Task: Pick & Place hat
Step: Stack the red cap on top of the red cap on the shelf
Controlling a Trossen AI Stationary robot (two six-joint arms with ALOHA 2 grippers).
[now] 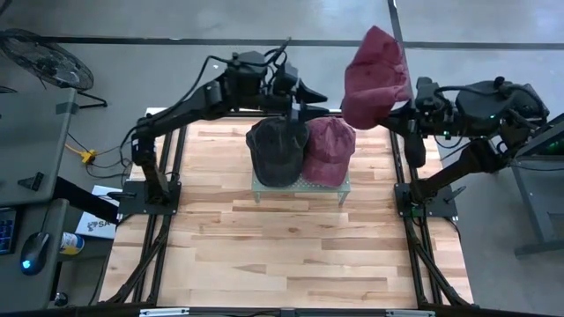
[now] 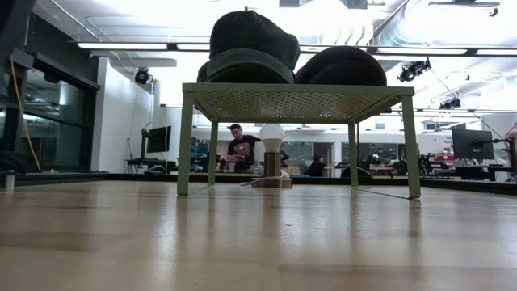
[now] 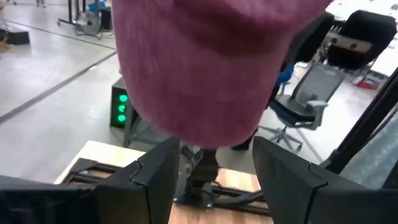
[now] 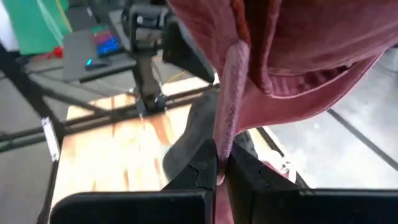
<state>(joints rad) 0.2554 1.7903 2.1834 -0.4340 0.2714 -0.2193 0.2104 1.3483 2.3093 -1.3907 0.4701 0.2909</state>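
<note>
The right gripper [image 4: 221, 168] is pinched almost fully closed on a thin edge of a faded red cloth cap [image 1: 376, 75], which it holds raised in the air off the far right corner of the light wooden slatted table [image 1: 282, 238]. In the high view the held cap's long axis runs roughly from the far side toward the near side, with its rounded crown uppermost in the picture and its lower part drooping toward the gripper near the table's right rail. In the right wrist view the fabric hangs in folds above the fingers, a narrow strip of it caught between them. On the table stands a small pale green perforated metal stand [image 2: 295, 101], set toward the far middle. Two more caps rest side by side on top of it: a dark charcoal cloth cap [image 1: 277, 150] on the left and a second red cloth cap [image 1: 330, 150] on the right, touching one another, each with its long axis running far to near. The left gripper [image 3: 214, 168] hovers just beyond the far edge of the stand, above the dark cap's far end, its fingers spread well apart with nothing between them. A person [image 2: 239, 147] sits in the room behind the table.
</note>
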